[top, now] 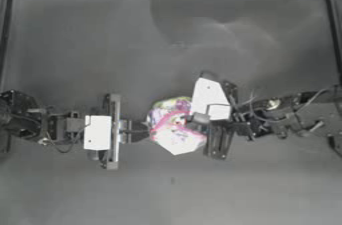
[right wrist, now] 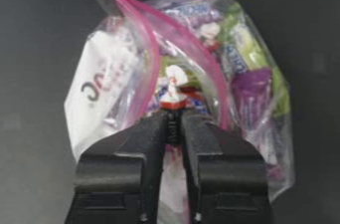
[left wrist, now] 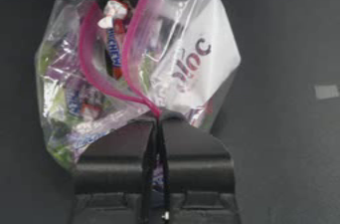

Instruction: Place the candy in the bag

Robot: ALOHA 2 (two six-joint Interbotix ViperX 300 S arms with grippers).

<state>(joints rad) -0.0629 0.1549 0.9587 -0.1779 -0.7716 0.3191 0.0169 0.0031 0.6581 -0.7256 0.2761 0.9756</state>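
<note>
- Right gripper, closest in its wrist view: jaws pinched tight on the candy, holding it by one twisted end; red middle and white twist poke out just past the tips.
- Candy sits at the mouth of the bag, between the two pink strips, not yet let go.
- Left gripper: jaws clamped on the bag's edge at the end of the pink strip, holding the mouth open toward the other arm.
- From above, the bag lies at the middle of the tabletop, nearer its front edge than its back edge. Left gripper touches it on one side, right gripper reaches in from the other.
- Bag already carries mixed wrapped sweets, purple, green and white, seen through the film.
- Handling, candy: judged very light, hard core, slick wrapper; the twisted end is the only easy hold and may slip or untwist.
- Handling, bag: thin, crinkly, limp film; it collapses unless held by the stiffer pink strip, which is the best place to take it.
- Risk, as I judge it: candy catches on the strip or clings to a jaw on release.
</note>
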